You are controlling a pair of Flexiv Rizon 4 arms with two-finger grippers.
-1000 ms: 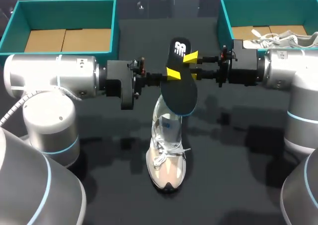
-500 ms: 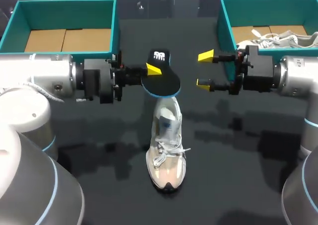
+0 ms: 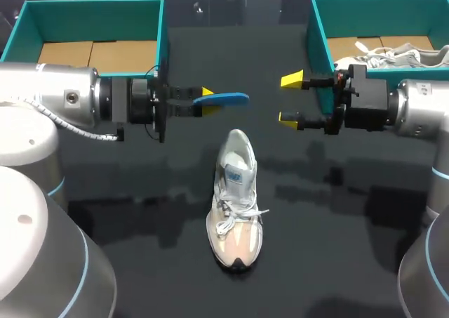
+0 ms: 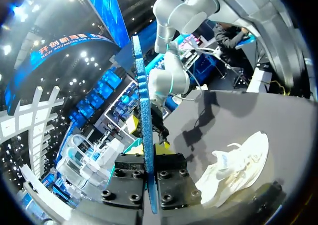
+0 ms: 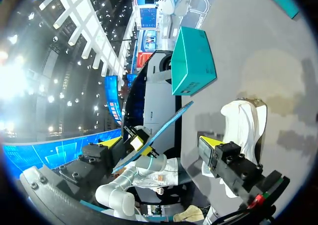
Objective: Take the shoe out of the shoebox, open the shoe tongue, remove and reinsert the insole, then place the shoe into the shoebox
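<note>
Pulled off to the left since a second ago: insole (image 3: 223,99), once up on end right over the shoe (image 3: 235,202), now edge-on, a thin blue strip in the upper middle of the frame, well apart from the shoe. Held midway along one side by the left gripper (image 3: 203,100), jaws pinching it from both sides. Same in the left wrist view: blue edge of the insole (image 4: 145,111) squeezed between the two black fingers.

Backed off to the right as well: right gripper (image 3: 290,99), no longer at the insole, jaws spread wide with nothing between them.

Shoe in the same spot as before, middle of the frame, out of both boxes, upright on the dark table (image 3: 337,227), toe toward the lower edge, heel toward the insole, laces loose.

Teal shoebox (image 3: 91,5) in the upper left, brown card on its floor. Second teal shoebox (image 3: 319,30) in the upper right, just behind the right gripper, with another pale shoe (image 3: 393,53) lying inside.
</note>
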